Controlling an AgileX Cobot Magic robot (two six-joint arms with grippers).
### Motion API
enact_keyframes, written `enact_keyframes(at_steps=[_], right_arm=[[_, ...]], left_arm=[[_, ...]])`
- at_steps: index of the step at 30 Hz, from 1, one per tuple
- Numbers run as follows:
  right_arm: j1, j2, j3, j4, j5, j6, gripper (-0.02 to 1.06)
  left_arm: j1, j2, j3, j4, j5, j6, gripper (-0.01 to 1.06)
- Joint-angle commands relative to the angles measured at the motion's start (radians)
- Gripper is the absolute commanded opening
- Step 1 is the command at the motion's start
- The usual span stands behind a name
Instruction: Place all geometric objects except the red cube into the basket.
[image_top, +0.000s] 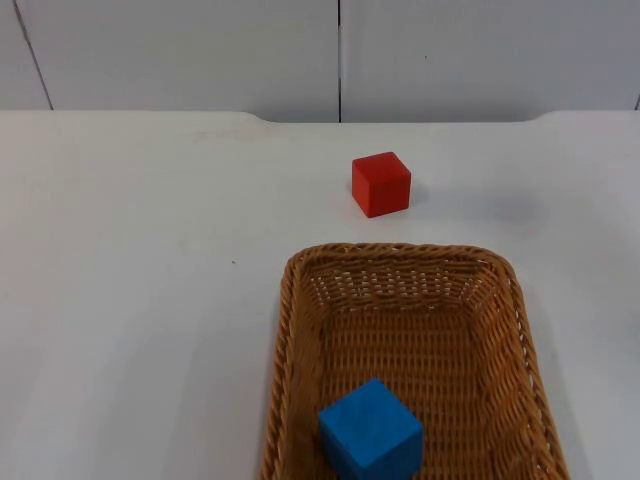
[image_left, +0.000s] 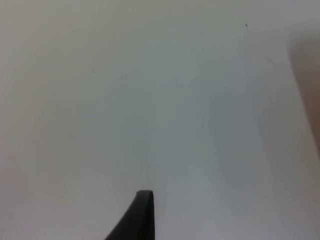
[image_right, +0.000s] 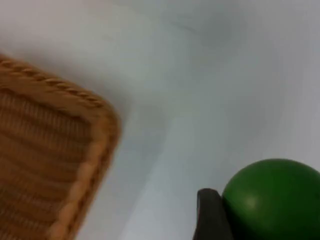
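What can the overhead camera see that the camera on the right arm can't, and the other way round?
Top view alone: a red cube on the table beyond the basket, and a blue cube inside the basket. Right wrist view alone: a green ball right beside the right gripper's fingertip; it is gripped. Both share the wicker basket and the white table.
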Motion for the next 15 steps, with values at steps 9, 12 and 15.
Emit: enact_keyframes(at_steps=[9,12,15], right_arm=[[0.274,0.078,-0.002,0.046,-0.083,0.000,0.00],[0.345,0.142,-0.002,0.046,-0.127,0.000,0.00],[0.376,0.185,-0.002,0.046,-0.154,0.000,0.00]], left_arm=[[0.004,-0.008,0.003,-0.009,-0.002,0.001,1.05],[0.004,-0.008,0.003,-0.009,-0.004,0.001,1.05],[0.004,-0.008,0.003,-0.009,-0.004,0.001,1.05]])
